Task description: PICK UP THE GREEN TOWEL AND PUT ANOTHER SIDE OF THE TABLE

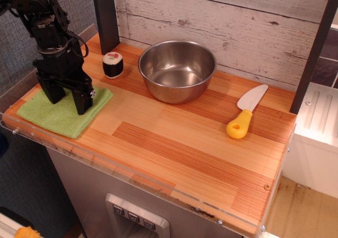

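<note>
a whitewashed plank wall [227,21] stood behind the counter, with a dark post [105,16] at its left and another [314,50] at right. grey textured fabric [16,47] covered the left side. pale wood flooring [303,211] showed lower right, beside a white unit [317,137].
</note>
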Tool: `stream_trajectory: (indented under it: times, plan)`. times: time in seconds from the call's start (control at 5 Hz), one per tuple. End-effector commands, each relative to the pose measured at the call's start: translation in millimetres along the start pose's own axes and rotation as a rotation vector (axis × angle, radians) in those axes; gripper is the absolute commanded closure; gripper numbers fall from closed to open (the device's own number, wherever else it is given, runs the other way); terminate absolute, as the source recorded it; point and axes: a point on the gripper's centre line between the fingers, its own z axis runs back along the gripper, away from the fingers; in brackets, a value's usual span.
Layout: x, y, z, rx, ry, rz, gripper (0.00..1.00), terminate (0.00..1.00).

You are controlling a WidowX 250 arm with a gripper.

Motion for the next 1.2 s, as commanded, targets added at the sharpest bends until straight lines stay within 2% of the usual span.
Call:
stream_trajectory:
  times: [0.0,0.6,1.0]
  plan:
    - [5,-64,-3,-0.042,0.003,-0.074,0.00,0.00]
    - [32,-157,-6,-0.062,-0.018,-0.113,0.00,0.00]
    - [21,-208,-5,-0.002,0.012,-0.146,0.00,0.00]
